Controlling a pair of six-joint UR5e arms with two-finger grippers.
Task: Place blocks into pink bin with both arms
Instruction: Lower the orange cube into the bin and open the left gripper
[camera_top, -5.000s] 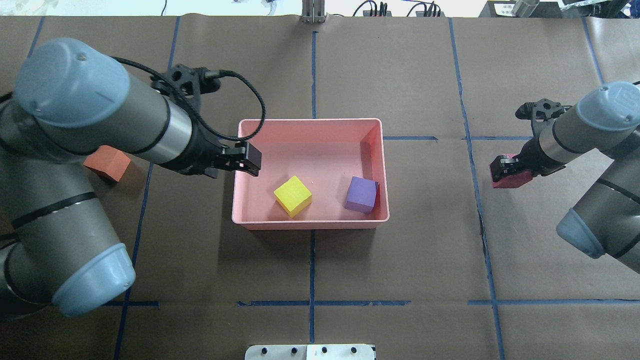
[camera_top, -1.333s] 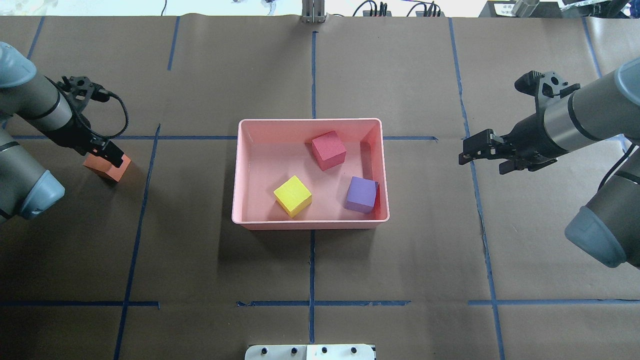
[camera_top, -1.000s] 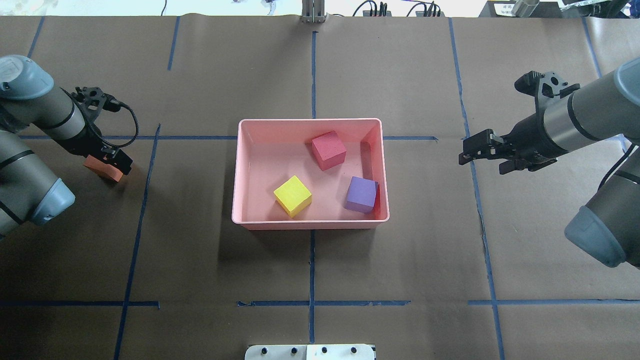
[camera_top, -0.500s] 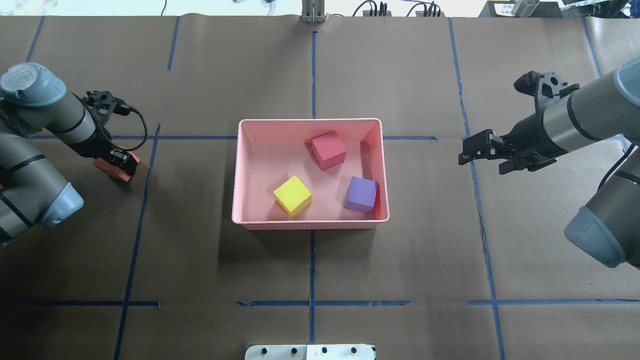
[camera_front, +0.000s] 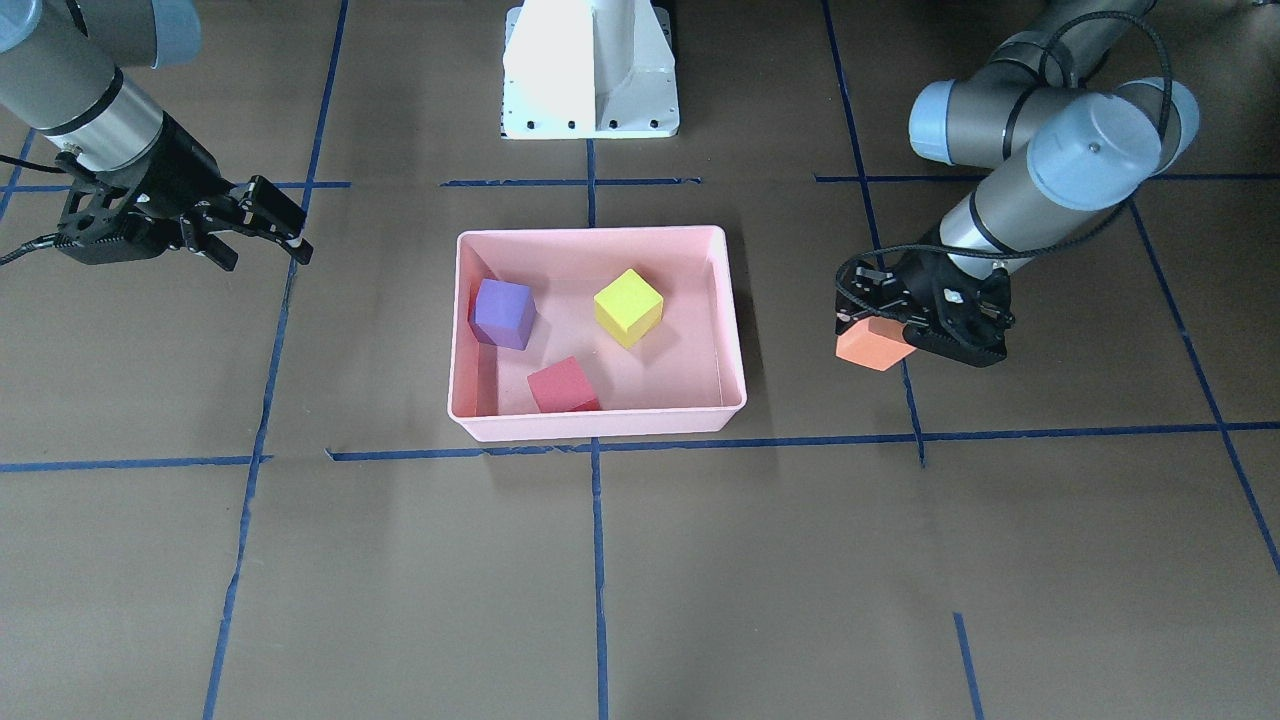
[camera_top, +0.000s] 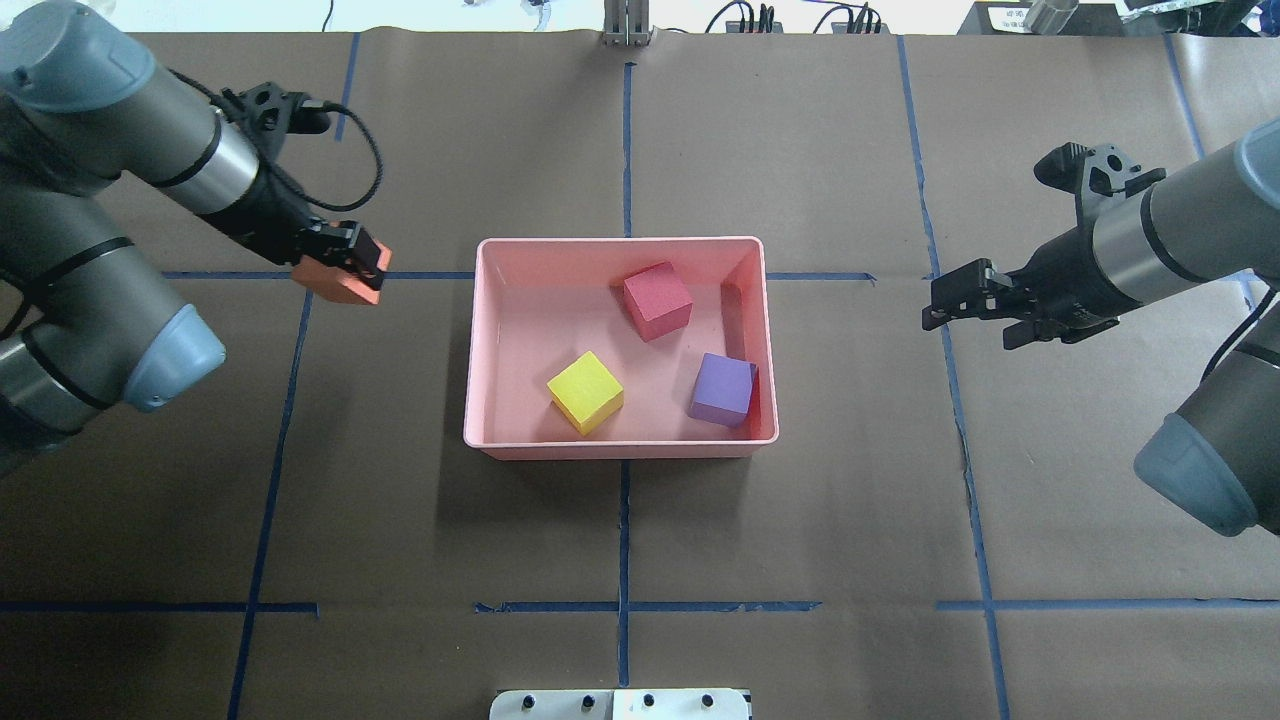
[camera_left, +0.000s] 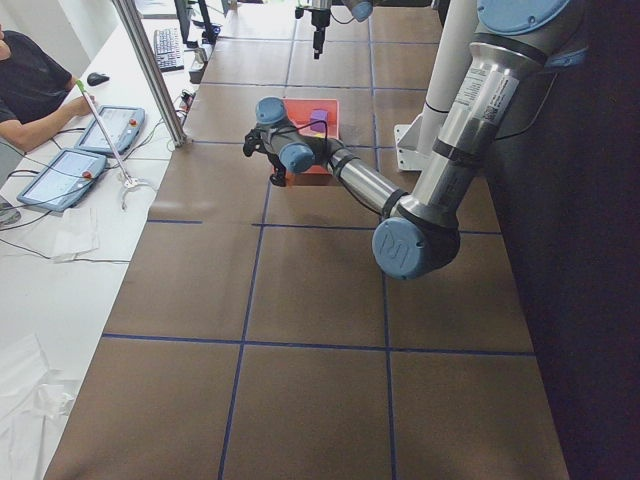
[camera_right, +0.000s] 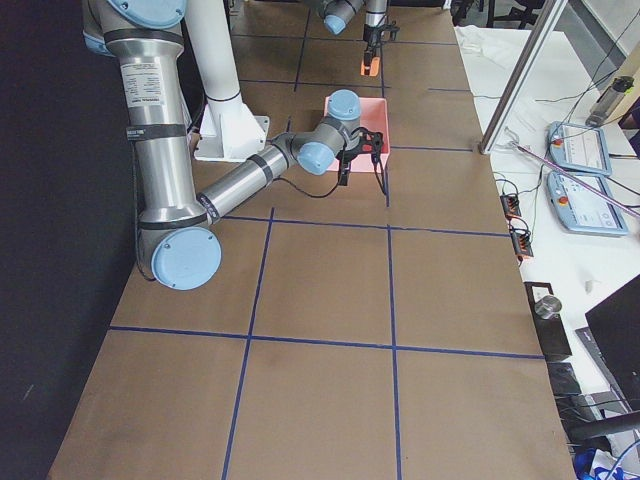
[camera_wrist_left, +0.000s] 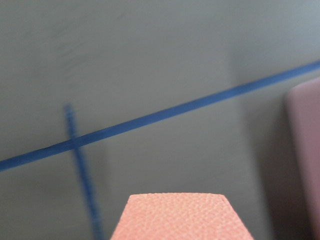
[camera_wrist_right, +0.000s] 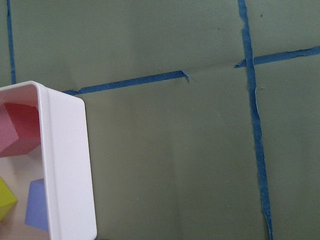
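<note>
The pink bin (camera_top: 620, 446) (camera_front: 600, 425) sits mid-table and holds the yellow-green block (camera_top: 585, 392), the red-pink block (camera_top: 657, 300) and the purple block (camera_top: 722, 389). My left gripper (camera_top: 345, 270) (camera_front: 880, 335) is shut on the orange block (camera_top: 340, 285) (camera_front: 872, 349), lifted above the table just left of the bin. The orange block fills the bottom of the left wrist view (camera_wrist_left: 177, 217). My right gripper (camera_top: 945, 305) (camera_front: 270, 225) is open and empty, right of the bin. The bin's corner shows in the right wrist view (camera_wrist_right: 67, 165).
Blue tape lines (camera_top: 625, 605) cross the brown paper table. The robot's white base (camera_front: 590, 70) stands on the near side of the bin. Operators' tablets (camera_left: 75, 160) lie on a side table at the far side.
My left gripper closed on the orange block, lifted it and carried it right toward the bin. Earlier my right gripper dropped the red-pink block in the bin; it has since moved back to the right.
</note>
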